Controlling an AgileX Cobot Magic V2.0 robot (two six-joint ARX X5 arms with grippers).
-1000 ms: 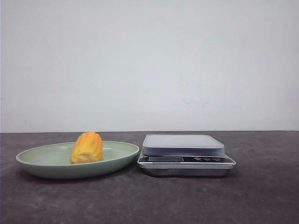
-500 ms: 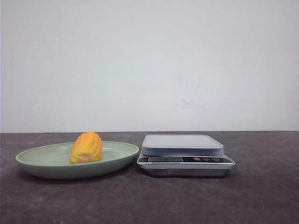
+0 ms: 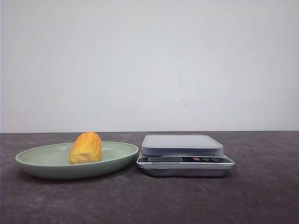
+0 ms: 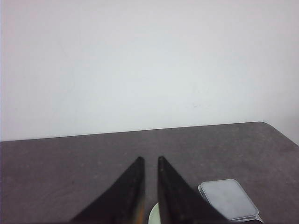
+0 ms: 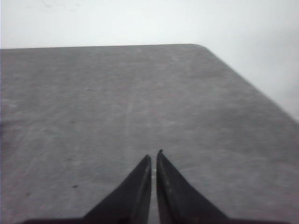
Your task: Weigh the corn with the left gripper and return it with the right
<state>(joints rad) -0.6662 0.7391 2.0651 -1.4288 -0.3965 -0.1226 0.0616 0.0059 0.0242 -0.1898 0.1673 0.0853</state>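
The corn (image 3: 86, 147), a short yellow-orange cob piece, lies in a pale green plate (image 3: 42, 161) at the left in the front view. A silver kitchen scale (image 3: 183, 147) stands just right of the plate with nothing on its platform. Neither gripper shows in the front view. In the left wrist view my left gripper (image 4: 150, 158) hangs above the table with a narrow gap between its fingers and holds nothing. A sliver of the plate (image 4: 153, 215) shows between them and the scale (image 4: 229, 199) lies beside them. My right gripper (image 5: 154, 154) is shut and empty over bare table.
The dark table ends at a white wall behind. The right wrist view shows the table's rounded far corner (image 5: 201, 46) and its side edge.
The plate, corn and scale stay where they were. The front view shifts by only a few pixels.
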